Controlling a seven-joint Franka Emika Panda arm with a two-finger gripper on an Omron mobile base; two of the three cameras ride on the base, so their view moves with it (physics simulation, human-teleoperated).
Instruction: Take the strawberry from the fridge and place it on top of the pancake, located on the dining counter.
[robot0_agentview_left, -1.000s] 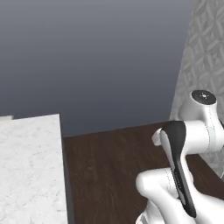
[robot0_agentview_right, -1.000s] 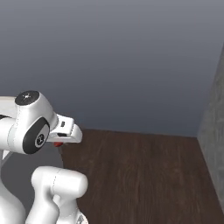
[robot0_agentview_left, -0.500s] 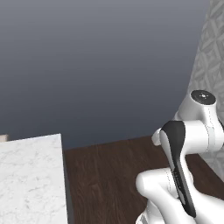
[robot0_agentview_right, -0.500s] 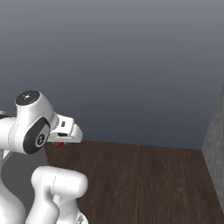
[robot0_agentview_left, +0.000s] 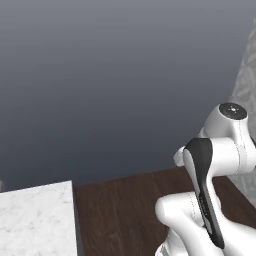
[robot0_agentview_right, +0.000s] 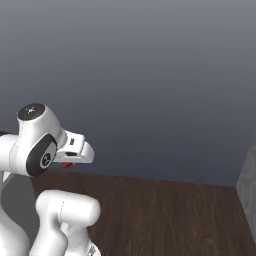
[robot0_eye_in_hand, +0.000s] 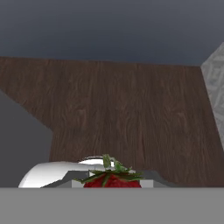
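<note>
My gripper (robot0_agentview_right: 68, 161) is shut on the strawberry (robot0_agentview_right: 66, 164), a small red bit showing just under the white hand in the right base view. In the hand view the strawberry (robot0_eye_in_hand: 112, 180) sits at the bottom edge, red with green leaves on top, held above the dark wooden floor. A corner of the white marble dining counter (robot0_agentview_left: 35, 220) lies at the lower left of the left base view, well left of the arm. The fridge and the pancake are out of view.
Dark wooden floor (robot0_eye_in_hand: 122, 109) stretches ahead to a plain grey-blue wall (robot0_agentview_left: 115, 75). A grey patterned wall (robot0_agentview_left: 247, 95) stands at the right, also at the hand view's right edge as the patterned wall (robot0_eye_in_hand: 215, 92).
The whole picture has shifted, so the base has moved: the counter corner sits lower in the left base view and the patterned wall has slid right. The grip on the strawberry is unchanged.
</note>
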